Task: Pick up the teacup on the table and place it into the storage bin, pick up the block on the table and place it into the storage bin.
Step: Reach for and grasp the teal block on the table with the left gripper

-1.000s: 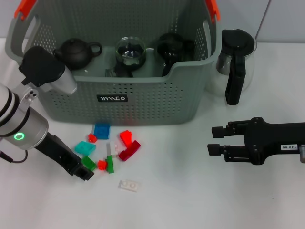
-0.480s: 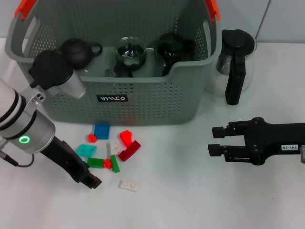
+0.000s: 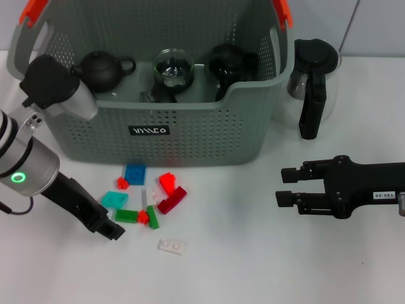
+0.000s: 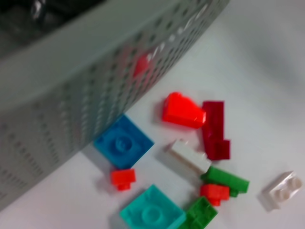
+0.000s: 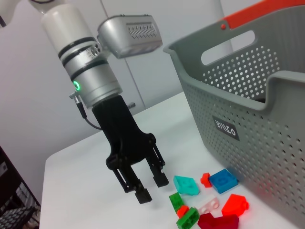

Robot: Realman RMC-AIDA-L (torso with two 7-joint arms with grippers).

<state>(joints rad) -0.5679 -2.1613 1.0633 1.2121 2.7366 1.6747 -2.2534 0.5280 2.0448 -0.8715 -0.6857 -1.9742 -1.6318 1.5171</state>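
Note:
The grey storage bin (image 3: 190, 126) stands at the back of the table; a black teacup (image 3: 226, 63) sits inside it. Loose blocks lie in front of the bin: a blue one (image 3: 135, 173), three red ones (image 3: 168, 181), a dark red one (image 3: 172, 200), a teal one (image 3: 114, 200), two green ones (image 3: 126, 216) and two clear ones (image 3: 172, 246). My left gripper (image 3: 112, 231) hovers just left of the green blocks, open and empty; the right wrist view shows its fingers (image 5: 151, 188) apart over the table. My right gripper (image 3: 285, 187) stands open at the right, far from the blocks.
Inside the bin, a black teapot (image 3: 101, 69) and a glass cup (image 3: 173, 66) sit beside the teacup. A glass pitcher with a black handle (image 3: 311, 82) stands on the table right of the bin. Close up, the blue block lies close to the bin wall (image 4: 71, 95).
My left gripper dipped toward the green blocks, nudging them a little to the right, then drew back to the left. The right arm has not moved.

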